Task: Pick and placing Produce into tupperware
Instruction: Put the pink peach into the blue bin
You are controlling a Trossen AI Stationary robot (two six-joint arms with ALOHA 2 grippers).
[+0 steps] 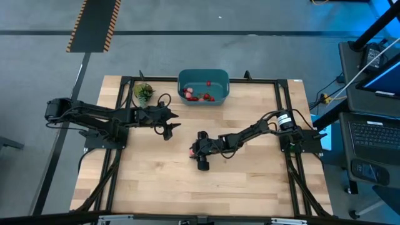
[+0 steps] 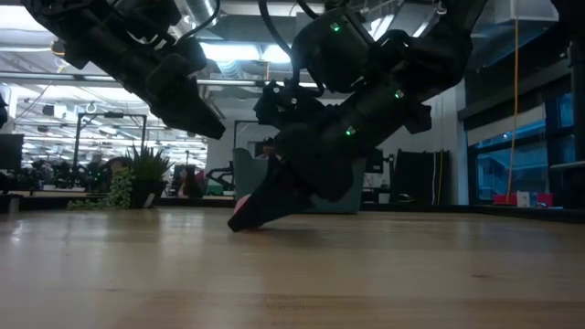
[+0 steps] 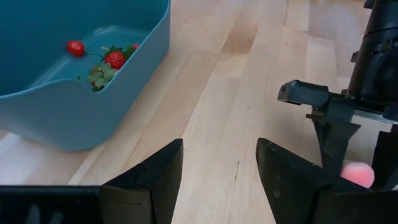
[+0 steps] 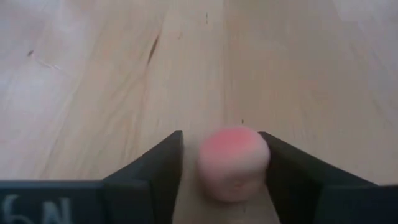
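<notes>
A pinkish-red produce piece (image 4: 233, 163) is seen on the wooden table (image 1: 150, 187) near frame centre of the high view, bracketed by the fingers of the right gripper (image 1: 193, 150), one finger touching it and the other just beside it, so a firm grip cannot be confirmed. The left gripper (image 1: 170, 127) is held open, empty, left of centre above the bare wood. The teal tupperware (image 1: 187, 77), at upper centre, already holds several red strawberries (image 1: 205, 96), with a green leafy bunch (image 1: 144, 92) just left of it; nothing is seen lying between piece and tub.
</notes>
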